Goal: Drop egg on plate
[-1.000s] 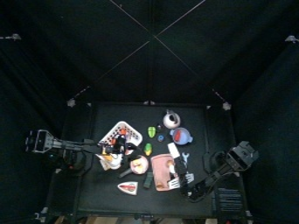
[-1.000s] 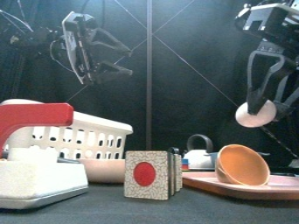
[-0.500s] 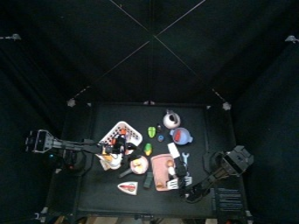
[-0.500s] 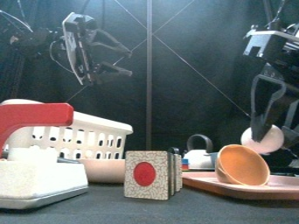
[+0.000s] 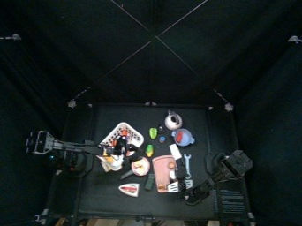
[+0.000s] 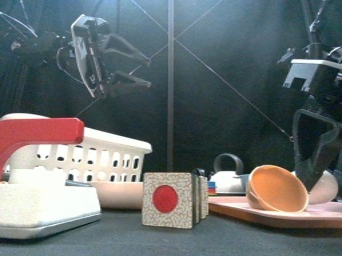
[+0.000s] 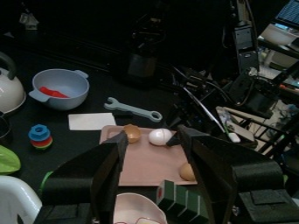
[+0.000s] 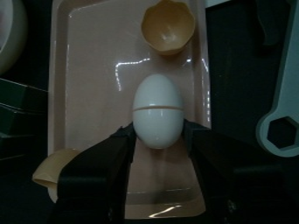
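From above, the right hand [image 5: 192,185] sits low over the long pale pink rectangular plate [image 5: 167,161] near the black surface's [image 5: 213,132] front right, while the left hand [image 5: 113,159] hangs over the left side.

From the front, the right hand [image 6: 317,172] has its jaws pointing down at the plate [image 6: 254,211] beside a tan eggshell half [image 6: 277,187].

The left wrist camera shows its jaws spread and empty (nothing between them).

The right wrist camera shows the smooth white egg [image 8: 156,108] resting on the plate between the open jaws.
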You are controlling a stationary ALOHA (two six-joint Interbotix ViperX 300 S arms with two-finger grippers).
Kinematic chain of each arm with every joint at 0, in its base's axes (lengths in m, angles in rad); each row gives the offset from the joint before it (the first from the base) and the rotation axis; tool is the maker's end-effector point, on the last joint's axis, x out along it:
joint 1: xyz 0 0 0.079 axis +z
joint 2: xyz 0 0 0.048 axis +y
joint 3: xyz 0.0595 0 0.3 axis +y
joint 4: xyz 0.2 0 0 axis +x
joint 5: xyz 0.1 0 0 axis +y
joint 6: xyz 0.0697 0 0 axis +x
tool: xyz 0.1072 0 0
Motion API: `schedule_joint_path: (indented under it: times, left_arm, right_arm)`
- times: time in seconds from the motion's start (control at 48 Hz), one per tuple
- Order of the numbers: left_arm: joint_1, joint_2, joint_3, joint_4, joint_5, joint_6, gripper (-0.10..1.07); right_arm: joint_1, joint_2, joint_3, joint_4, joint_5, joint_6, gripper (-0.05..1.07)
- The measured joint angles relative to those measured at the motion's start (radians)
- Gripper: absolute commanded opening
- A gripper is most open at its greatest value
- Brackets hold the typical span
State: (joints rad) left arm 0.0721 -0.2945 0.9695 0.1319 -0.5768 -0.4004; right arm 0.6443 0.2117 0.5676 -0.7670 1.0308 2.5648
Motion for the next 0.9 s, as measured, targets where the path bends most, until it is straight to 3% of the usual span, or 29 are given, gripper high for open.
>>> schedule_joint_path:
  times: [0.604,0.896]
  left_arm:
    - [0.0,0.0,0.003,0.0,0.0,0.0,0.87]
    - [0.0,0.0,0.005,0.0,0.0,0.0,0.87]
  right_arm:
    - [-0.003,-0.002,0.0,0.011,0.005,-0.012,0.94]
    - [0.0,-0.049,0.005,0.017,0.064,-0.017,0.94]
